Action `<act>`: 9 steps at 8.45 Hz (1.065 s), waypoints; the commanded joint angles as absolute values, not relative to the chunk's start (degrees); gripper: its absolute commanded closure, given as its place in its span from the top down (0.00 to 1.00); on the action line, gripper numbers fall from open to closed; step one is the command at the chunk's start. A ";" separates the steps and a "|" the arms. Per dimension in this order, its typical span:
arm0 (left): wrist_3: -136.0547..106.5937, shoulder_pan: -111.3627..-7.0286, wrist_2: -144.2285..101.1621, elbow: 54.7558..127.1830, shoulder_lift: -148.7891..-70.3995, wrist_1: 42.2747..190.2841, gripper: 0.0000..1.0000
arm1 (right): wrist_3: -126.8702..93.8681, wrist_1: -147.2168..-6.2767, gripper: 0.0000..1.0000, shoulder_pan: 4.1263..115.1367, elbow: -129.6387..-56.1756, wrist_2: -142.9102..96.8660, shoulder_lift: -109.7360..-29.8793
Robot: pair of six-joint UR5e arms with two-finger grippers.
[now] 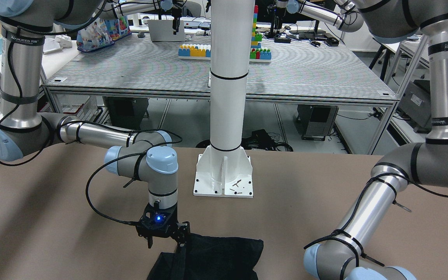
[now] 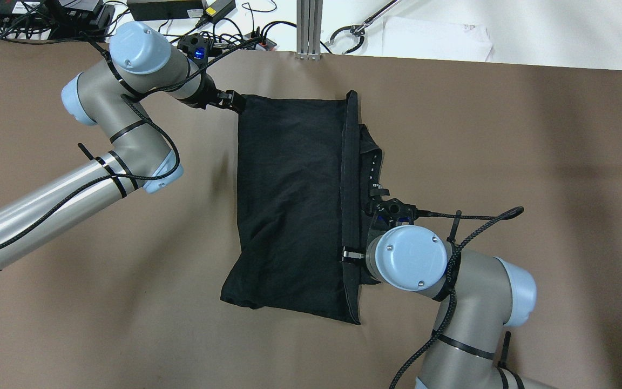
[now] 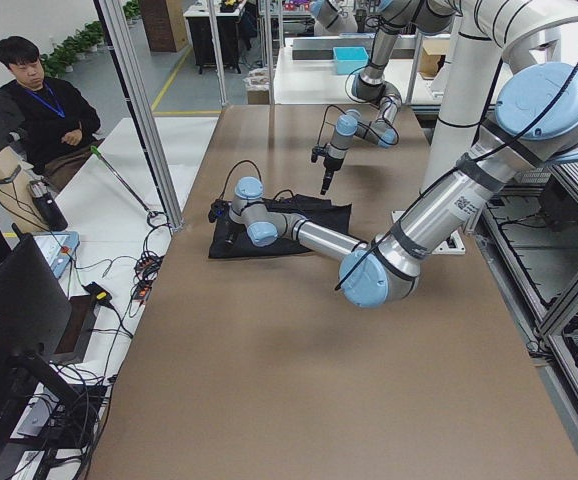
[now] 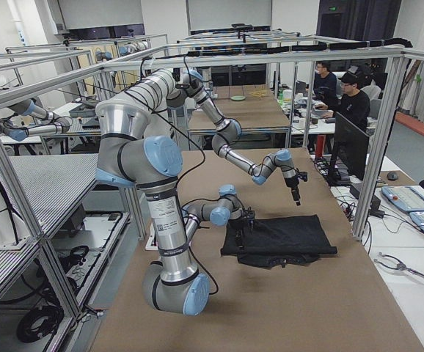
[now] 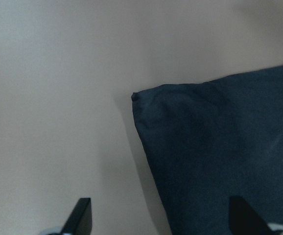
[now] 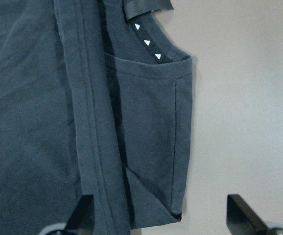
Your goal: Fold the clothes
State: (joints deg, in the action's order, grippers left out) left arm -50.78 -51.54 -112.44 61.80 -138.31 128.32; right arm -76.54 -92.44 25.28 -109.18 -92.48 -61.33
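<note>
The black cloth (image 2: 289,200) lies flat in the middle of the brown table, with a hemmed band along its right side and a smaller flap with white triangle marks (image 6: 146,41) sticking out past it. My left gripper (image 2: 232,101) is open, just off the cloth's far left corner (image 5: 134,96), and holds nothing. My right gripper (image 1: 165,243) points down, open and empty, over the cloth's right edge; in the right wrist view (image 6: 163,220) one finger is over the cloth and the other over bare table. The cloth also shows in the front view (image 1: 220,256).
The white pillar's base plate (image 1: 223,182) stands on the table on the robot's side of the cloth. Cables and power supplies (image 2: 192,11) lie beyond the table's far edge. Operators sit past that edge (image 3: 34,100). Bare brown table surrounds the cloth.
</note>
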 commanded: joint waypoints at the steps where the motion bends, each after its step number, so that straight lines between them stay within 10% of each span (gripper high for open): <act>1: -50.71 -51.24 -112.41 61.79 -137.90 128.32 1.00 | -72.42 -93.34 0.95 23.20 -99.46 -92.20 -52.87; 9: -50.71 -51.24 -112.50 61.79 -137.90 128.23 1.00 | -53.89 -99.40 0.95 23.47 -97.11 -92.99 -54.13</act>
State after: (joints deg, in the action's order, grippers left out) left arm -50.55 -51.24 -112.50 61.79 -137.98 128.24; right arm -57.16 -97.83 23.38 -95.91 -92.95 -53.08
